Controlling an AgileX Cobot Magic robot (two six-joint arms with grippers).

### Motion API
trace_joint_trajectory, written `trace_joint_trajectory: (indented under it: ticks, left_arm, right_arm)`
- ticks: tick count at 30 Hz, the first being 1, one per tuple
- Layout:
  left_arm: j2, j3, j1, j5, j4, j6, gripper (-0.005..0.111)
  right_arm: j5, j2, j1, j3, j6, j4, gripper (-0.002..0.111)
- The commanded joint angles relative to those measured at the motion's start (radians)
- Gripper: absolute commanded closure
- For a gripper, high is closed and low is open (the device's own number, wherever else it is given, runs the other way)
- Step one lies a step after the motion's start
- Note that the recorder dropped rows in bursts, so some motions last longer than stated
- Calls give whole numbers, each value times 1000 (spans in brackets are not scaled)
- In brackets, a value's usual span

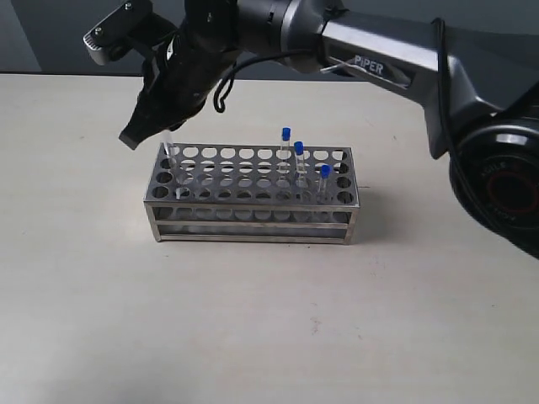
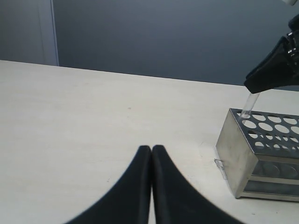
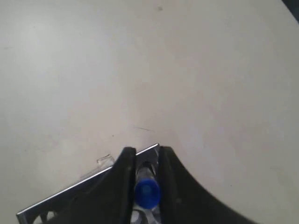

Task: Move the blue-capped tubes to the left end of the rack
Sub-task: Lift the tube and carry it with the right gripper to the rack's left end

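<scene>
The silvery rack [image 1: 253,220] stands mid-table. Three blue-capped tubes [image 1: 298,148] stand in holes near its right end. My right gripper [image 1: 139,133] reaches across to the rack's left end and is shut on a fourth blue-capped tube [image 3: 147,189]. That tube's clear lower part [image 1: 171,156] tilts into a corner hole at the left end. In the left wrist view the same tube [image 2: 250,102] enters the rack [image 2: 236,154] under the right gripper [image 2: 273,70]. My left gripper [image 2: 152,148] is shut and empty above bare table, left of the rack, and is out of the exterior view.
A tiny clear fragment [image 2: 219,163] lies on the table against the rack's left end. The right arm [image 1: 379,63] spans the space above and behind the rack. The pale table [image 1: 269,337] extends in front and to the left.
</scene>
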Motion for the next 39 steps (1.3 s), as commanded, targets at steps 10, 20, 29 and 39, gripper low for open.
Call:
trace_joint_trajectory:
  ticks: [10,20,29,39]
  left_arm:
    - [-5,-3,-11,3,1,0,106]
    - [-5,-3,-11,3,1,0,106]
    - [-5,-3,-11,3,1,0,106]
    - [-5,-3,-11,3,1,0,106]
  right_arm:
    - [-14,80,0,-6,-2,88,109]
    - [20,84,0,-6,-2,115,61]
    - [94,25,0,-6,42,111,73]
    - [207,-31,0,-6,66,111,56]
